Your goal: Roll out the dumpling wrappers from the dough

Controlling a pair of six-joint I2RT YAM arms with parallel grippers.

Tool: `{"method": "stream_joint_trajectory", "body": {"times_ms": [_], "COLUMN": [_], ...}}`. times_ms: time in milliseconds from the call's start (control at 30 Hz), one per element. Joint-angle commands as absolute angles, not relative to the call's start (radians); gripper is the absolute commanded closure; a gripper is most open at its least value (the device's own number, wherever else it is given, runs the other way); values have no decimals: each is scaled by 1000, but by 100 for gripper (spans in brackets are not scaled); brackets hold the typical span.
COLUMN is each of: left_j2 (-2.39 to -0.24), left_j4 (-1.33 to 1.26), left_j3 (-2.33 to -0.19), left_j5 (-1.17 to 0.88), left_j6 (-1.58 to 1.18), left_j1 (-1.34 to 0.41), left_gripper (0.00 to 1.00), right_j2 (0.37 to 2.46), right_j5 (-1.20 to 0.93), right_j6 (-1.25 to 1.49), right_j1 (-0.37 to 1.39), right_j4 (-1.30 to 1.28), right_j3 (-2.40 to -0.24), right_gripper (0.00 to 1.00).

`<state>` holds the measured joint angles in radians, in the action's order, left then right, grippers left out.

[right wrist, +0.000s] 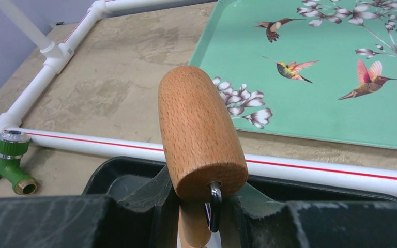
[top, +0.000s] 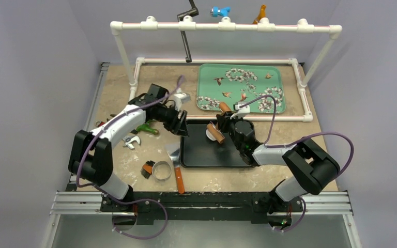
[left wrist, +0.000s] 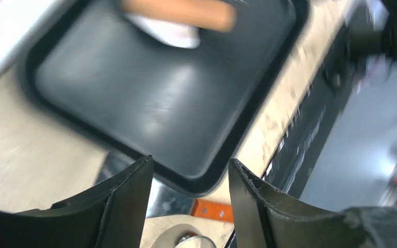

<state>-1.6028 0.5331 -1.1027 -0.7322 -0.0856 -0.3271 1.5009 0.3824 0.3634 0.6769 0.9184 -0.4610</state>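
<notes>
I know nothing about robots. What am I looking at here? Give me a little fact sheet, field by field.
Work surface: black tray on the table
Dough: white piece in the tray's far part, under the roller
Tool in use: wooden roller
Right gripper: shut on the roller
Left gripper: open, empty, at the tray's left side
Lying nearby: metal ring cutter, orange-handled scraper, green bird-print tray

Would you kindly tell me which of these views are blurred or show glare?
Left wrist: scene motion-blurred, with soft glare on the black tray; right wrist: sharp on the rolling pin and green tray; top external: evenly lit, in focus.
</notes>
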Motion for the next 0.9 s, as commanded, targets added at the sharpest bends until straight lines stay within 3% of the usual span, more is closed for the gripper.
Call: {"method": "stream_joint_trajectory", "body": {"times_ms": [0,100,267,500,700,867], "left_j2": [-1515,-1475,-1381,-1468,-1512,-1553], "left_j4": [982,1118,1062,914,778,667], "left_j3": [-1167,-1124,-1000,-904,-828,-766], "left_j5": [-750,-693,-621,-518,-363,-261], "left_j6": [667,899,1131,1250,1267,1261], "left_j1": [-539,-657,-786,-929,-1033,-1108], "left_gripper": [40,27,25,21,24,40], "right_j2": [1552,1559,1560,1563,1580,1563], "right_j5": [357,348,347,349,338,347], "right_j6": [345,347,338,331,334,330], "right_j1": [667,667,667,667,667,666], "right_j4": [887,890,885,873,878,879], "right_j3": [-477,-474,-477,-482,-491,-478], "right_gripper": [100,100,100,100,100,100]}}
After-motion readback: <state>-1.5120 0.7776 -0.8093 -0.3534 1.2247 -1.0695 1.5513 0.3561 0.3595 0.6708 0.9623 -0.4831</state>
